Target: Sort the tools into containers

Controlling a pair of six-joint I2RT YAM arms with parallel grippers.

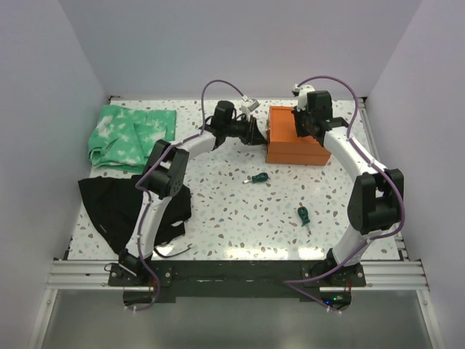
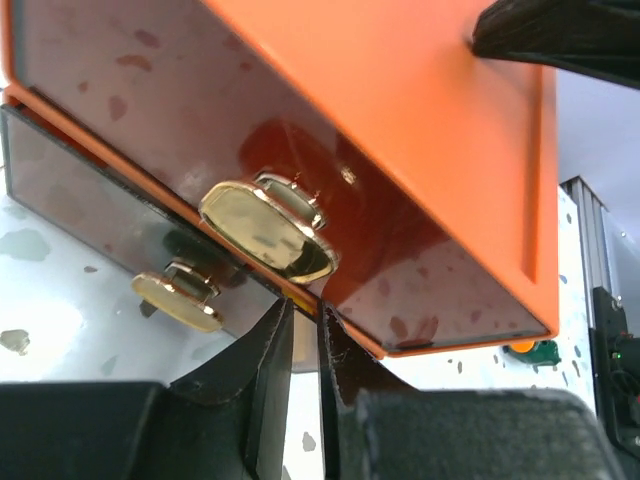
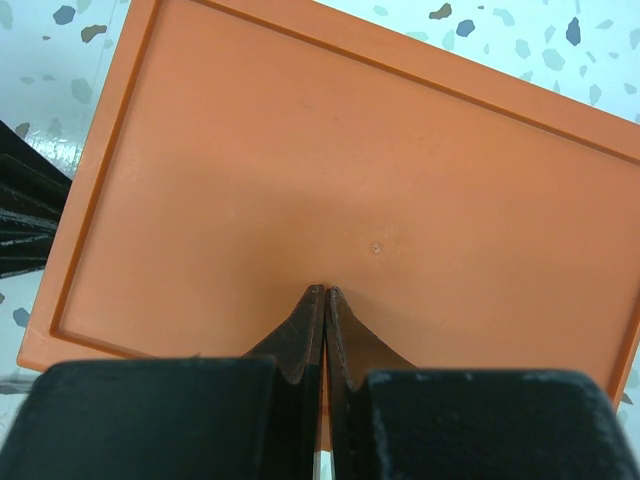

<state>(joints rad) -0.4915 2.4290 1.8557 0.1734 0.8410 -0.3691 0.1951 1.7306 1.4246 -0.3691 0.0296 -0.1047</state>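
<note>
While the orange chest [image 1: 294,142] stood far right on the bench [image 1: 218,211], the right tool [image 3: 325,300] was pressed, clenched, on its lid; the left tool [image 2: 305,315] was held nearly clenched, empty, just under a brass knob [image 2: 265,230]. Chest judged rigid, glossy, apt to slide; best worked by the knobs.

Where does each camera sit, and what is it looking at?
Top camera: high behind the robot, looking down on the table; both arms show, bases at the bottom.
Left wrist camera: rides the left arm, facing the orange chest's drawer fronts and gold knobs; the left hand's closed fingers show.
Right wrist camera: rides the right arm, looking down on the chest's top; the right hand's closed fingers show.
All three see the orange chest.
</note>
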